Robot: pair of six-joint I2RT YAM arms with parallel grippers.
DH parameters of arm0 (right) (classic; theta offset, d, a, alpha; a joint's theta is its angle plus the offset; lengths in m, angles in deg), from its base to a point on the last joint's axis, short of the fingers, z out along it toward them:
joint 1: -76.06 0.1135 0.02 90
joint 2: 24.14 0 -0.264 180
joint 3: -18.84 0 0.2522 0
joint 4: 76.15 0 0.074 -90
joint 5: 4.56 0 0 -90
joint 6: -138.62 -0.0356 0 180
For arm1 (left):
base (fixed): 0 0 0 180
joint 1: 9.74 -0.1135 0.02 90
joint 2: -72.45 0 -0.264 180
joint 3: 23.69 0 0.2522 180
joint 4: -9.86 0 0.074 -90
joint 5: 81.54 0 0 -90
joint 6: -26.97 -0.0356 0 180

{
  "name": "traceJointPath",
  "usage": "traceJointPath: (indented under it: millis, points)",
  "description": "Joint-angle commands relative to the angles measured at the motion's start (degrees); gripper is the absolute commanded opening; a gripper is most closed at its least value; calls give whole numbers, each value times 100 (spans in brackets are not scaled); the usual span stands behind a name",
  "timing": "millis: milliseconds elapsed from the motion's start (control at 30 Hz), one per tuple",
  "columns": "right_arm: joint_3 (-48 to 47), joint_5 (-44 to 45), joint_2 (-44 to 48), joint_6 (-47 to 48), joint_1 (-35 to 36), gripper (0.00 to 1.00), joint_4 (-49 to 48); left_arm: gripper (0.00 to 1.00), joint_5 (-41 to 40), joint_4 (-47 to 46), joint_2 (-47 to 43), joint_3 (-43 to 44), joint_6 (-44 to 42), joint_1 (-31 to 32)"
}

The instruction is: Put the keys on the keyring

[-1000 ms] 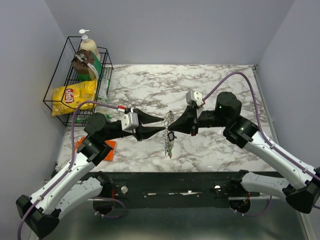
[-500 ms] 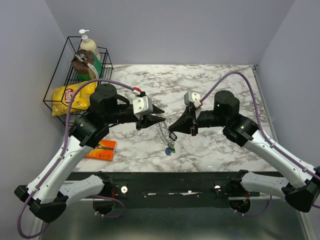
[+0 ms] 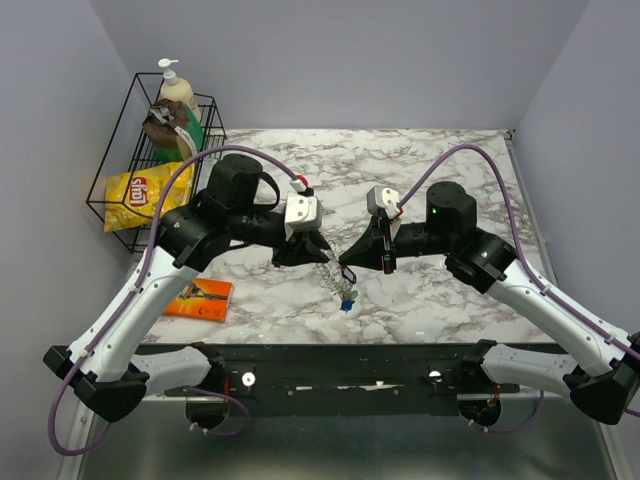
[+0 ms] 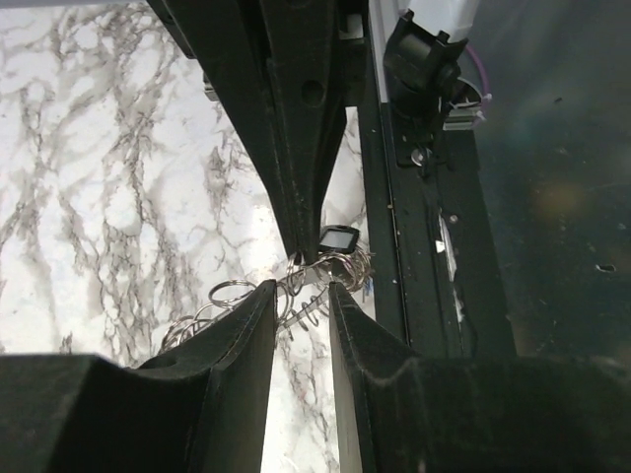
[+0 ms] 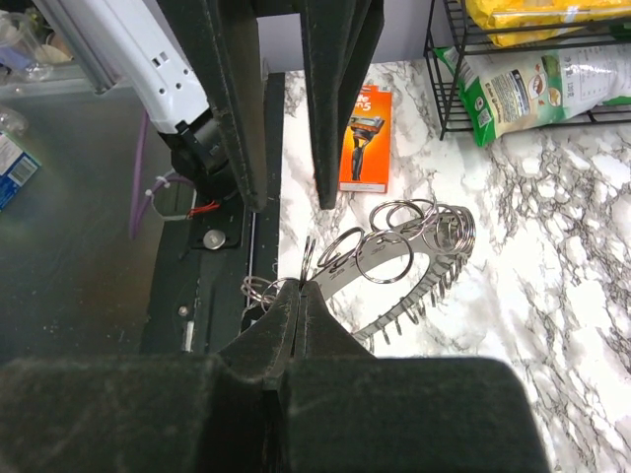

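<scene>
The keyring is a curved silvery band strung with several split rings. My right gripper is shut on one end of it and holds it above the marble table. From the keyring a string of rings hangs down to a blue-headed key. My left gripper is open, its fingertips on either side of the ring cluster, facing the right gripper. A small dark-headed key hangs by the right gripper's tips. From above, the left gripper sits just left of the ring.
An orange razor pack lies near the table's front left. A black wire basket at the back left holds a yellow chip bag and a soap bottle. The dark arm-mount rail runs along the near edge.
My left arm has turned with its gripper still beside the keyring, uncovering more of the razor pack. Its jaws have narrowed a little. The right gripper stays shut on the keyring.
</scene>
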Motion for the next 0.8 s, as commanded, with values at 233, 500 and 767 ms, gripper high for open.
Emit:
traceJointPath:
  millis: [233,500,767]
  points:
    - [-225,18,32,78,33,0,13,37,402,242,244,157,-224,227]
    - [-216,1,41,69,33,0,13,38,209,-13,298,96,-295,289]
    - [-181,-17,23,78,24,0,4,42,155,-338,95,34,-321,280]
